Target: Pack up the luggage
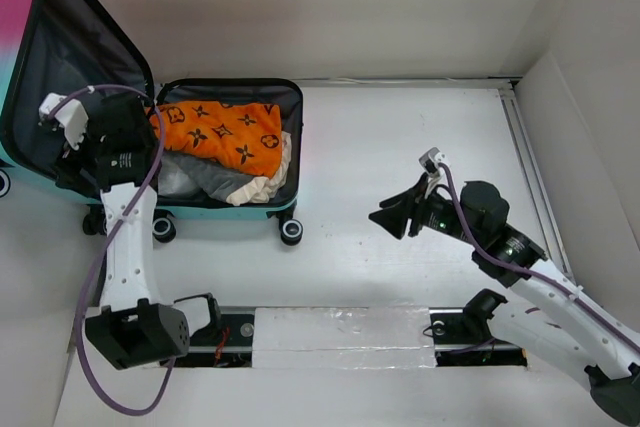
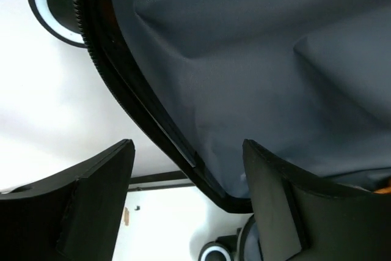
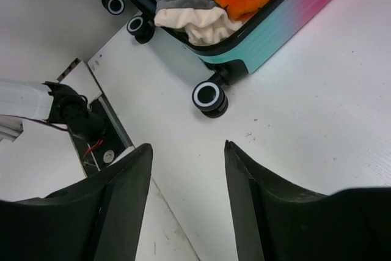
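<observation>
Here, clothes [image 1: 222, 137] inside open luggage [image 1: 75, 47]

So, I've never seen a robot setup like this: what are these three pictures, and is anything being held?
Two robot arms stand at the near edge of a white table. One picture looks down from above; the other two are wrist cameras, the dark shapes being each arm's own fingers. The luggage lies open with orange, grey and cream clothes inside. The left gripper is open astride the rim of the raised lid; the right gripper hangs open above the table. Neither holds anything.
</observation>
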`<state>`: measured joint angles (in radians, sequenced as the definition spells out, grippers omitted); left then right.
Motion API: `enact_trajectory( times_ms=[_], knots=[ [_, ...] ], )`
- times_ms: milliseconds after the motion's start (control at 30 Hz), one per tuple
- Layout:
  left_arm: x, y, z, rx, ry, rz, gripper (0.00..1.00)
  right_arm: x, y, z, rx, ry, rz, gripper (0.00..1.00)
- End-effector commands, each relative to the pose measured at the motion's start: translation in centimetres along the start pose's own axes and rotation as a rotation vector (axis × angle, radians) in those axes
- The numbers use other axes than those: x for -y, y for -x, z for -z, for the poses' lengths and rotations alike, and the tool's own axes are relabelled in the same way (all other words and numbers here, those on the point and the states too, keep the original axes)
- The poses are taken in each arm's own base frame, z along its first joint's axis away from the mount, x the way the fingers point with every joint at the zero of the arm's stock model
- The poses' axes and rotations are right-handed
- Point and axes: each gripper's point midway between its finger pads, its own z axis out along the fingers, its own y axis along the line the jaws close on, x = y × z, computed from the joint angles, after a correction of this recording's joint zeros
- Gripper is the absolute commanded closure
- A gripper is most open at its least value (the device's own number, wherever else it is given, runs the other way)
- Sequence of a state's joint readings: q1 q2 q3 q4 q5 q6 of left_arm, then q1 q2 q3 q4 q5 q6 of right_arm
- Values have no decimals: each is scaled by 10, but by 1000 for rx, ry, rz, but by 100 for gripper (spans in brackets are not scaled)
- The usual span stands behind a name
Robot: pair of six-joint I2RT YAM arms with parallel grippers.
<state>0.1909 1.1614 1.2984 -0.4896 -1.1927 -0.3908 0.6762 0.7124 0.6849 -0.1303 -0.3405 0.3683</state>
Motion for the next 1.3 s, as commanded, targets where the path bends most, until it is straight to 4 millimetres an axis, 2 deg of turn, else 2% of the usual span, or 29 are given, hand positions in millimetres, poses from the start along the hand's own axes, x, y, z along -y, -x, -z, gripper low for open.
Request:
enact_trajectory(
  times_ms=[0,100,267,300,433,567,833,867,967,1067,1100,1133,1167,1200,1267],
  knots=[
    [-16,25,2,53,74,52,37,-2,8,1,35,-2,28,43],
    [-8,21,-4,61,102,-24,43,-2,4,3,21,-8,33,43],
    [0,28,-3,55,71,24,45,4,-5,1,9,-38,30,43],
    [0,24,-3,44,65,19,43,6,-8,-1,-1,-42,27,43],
    [-5,31,-2,48,69,71,41,9,-7,-3,-6,-63,24,43],
    [0,29,-1,29,35,88,38,13,-11,-3,-11,-75,21,43],
    [-5,32,-1,42,51,74,34,13,-11,-3,-11,-75,21,43],
    [-3,28,-2,35,55,59,34,13,-11,-3,-11,-75,21,43],
    [7,32,0,14,-7,106,34,13,-11,-3,-11,-75,21,43],
    [5,35,8,-11,-60,177,34,14,-13,-5,-20,-79,18,43],
    [4,34,16,-42,-122,241,34,11,-12,-5,-16,-65,21,43],
    [-3,46,20,-21,-135,297,34,13,-14,-7,-25,-68,18,43],
    [-3,40,24,-33,-179,305,34,9,-10,-6,-21,-53,20,43],
    [-13,47,28,-17,-189,345,34,9,-14,-8,-35,-46,17,43],
    [-25,38,24,-9,-126,289,32,6,-11,-9,-37,-36,17,43]
  ],
)
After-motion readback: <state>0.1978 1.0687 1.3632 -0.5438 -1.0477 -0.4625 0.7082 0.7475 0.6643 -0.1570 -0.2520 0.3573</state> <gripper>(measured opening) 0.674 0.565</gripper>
